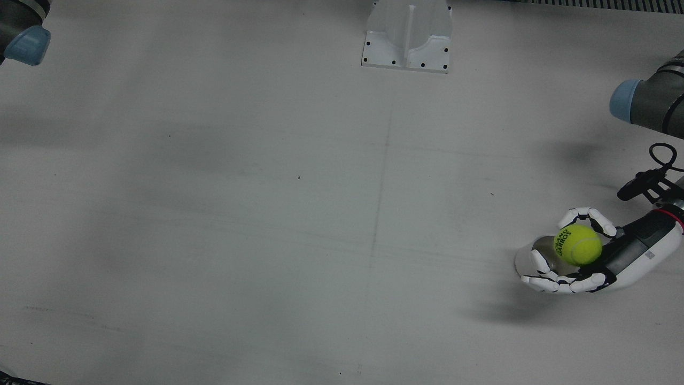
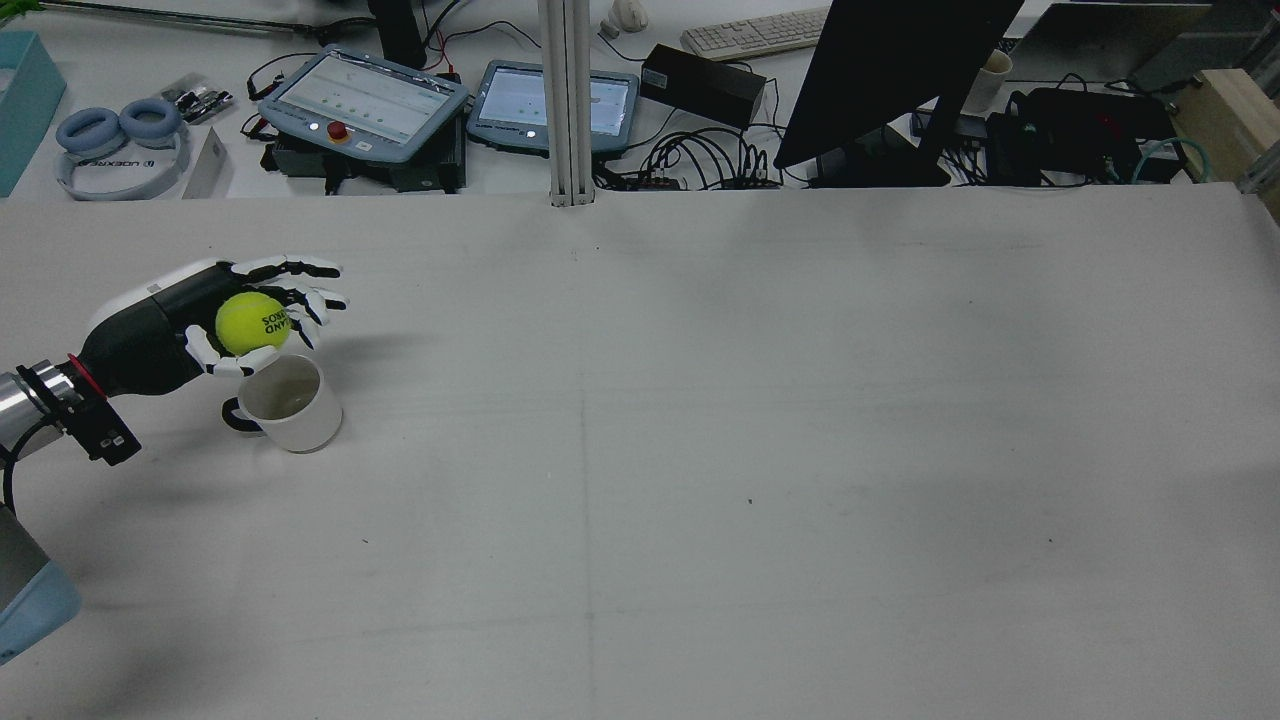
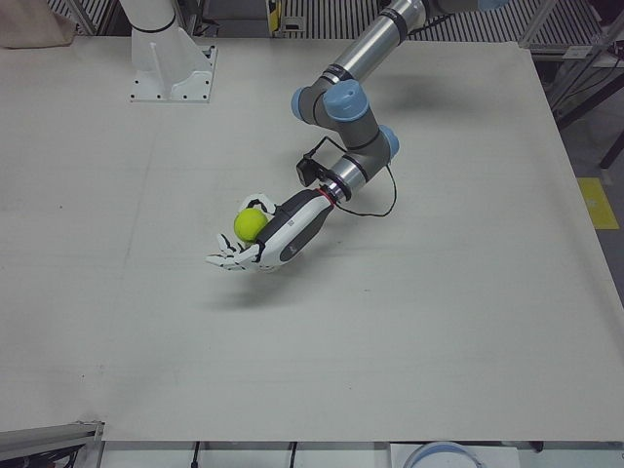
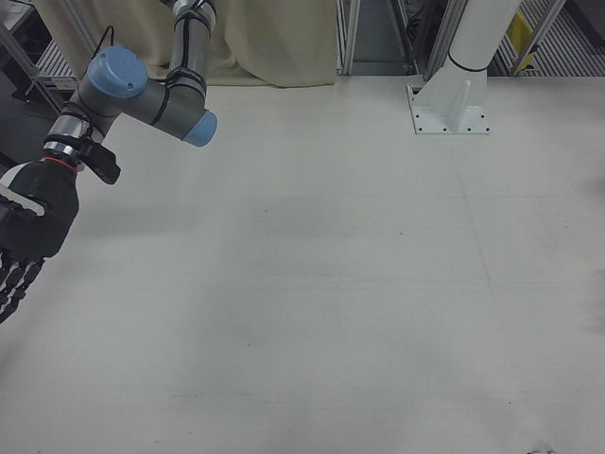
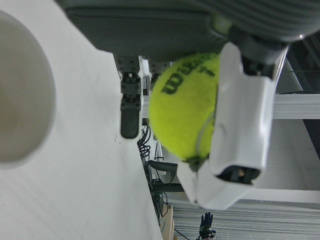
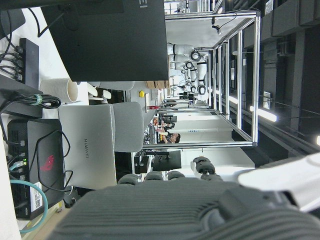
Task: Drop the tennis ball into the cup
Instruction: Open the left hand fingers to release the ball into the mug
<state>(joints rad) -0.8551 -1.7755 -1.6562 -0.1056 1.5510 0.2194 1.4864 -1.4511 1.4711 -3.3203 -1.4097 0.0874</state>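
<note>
Currently the left hand [image 2: 215, 325] is closed around the tennis ball [image 2: 251, 322], with the ball seated in the palm and the fingers [image 2: 300, 268] curled loosely over it. In the rear view, the hand is positioned above the table [image 2: 700, 450], at the table's left side, with the white mug [image 2: 287, 402] directly below and slightly forward of the ball. The mug stands upright on the table, mouth open upward, its dark handle [image 2: 233, 416] pointing toward the robot's left.

In the front view, the ball [image 1: 578, 244] overlaps the mug [image 1: 529, 258] rim from above, and the hand [image 1: 588, 256] partly covers the mug. The left-front view shows the ball [image 3: 253, 223] cradled in the hand [image 3: 268, 239]; the mug is hidden there. The left hand view shows the ball [image 5: 187, 107] pressed against a white finger [image 5: 240, 125], with the mug rim [image 5: 25, 95] at the frame's left edge.

The right hand [image 4: 28, 227] hangs at the table's edge in the right-front view, fingers [image 4: 14, 284] extended and apart, holding nothing.
</note>
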